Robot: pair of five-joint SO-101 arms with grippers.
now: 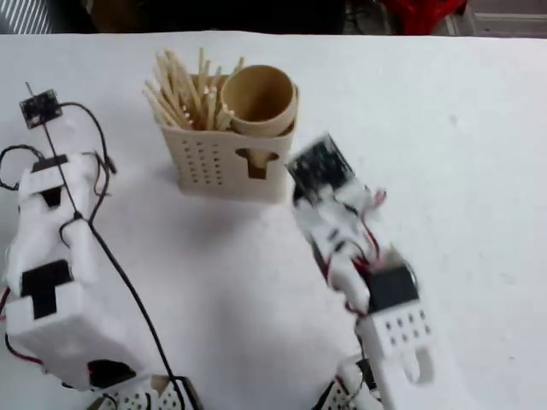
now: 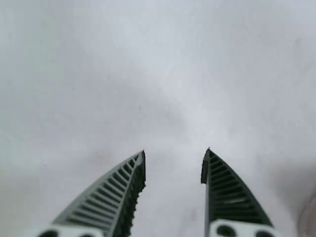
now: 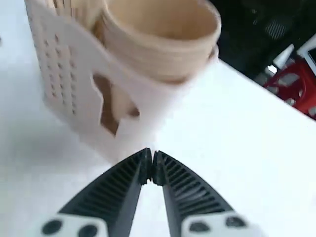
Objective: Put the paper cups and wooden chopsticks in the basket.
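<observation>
A cream perforated basket (image 1: pixel 224 162) stands at the back middle of the white table. Stacked tan paper cups (image 1: pixel 260 101) sit in its right side and a bundle of wooden chopsticks (image 1: pixel 186 90) stands in its left side. The right wrist view has the basket (image 3: pixel 74 84) and the cups (image 3: pixel 163 34) close in front. My right gripper (image 3: pixel 151 165) is shut and empty, just short of the basket's near corner. My left gripper (image 2: pixel 173 165) is open over bare table with nothing between its fingers. The left arm (image 1: pixel 51 256) stays at the table's left.
The right arm (image 1: pixel 350 248) stretches from the front edge toward the basket's right side. Black cables (image 1: pixel 111 248) trail across the table beside the left arm. Dark floor and a red object (image 3: pixel 291 79) lie beyond the table's far edge.
</observation>
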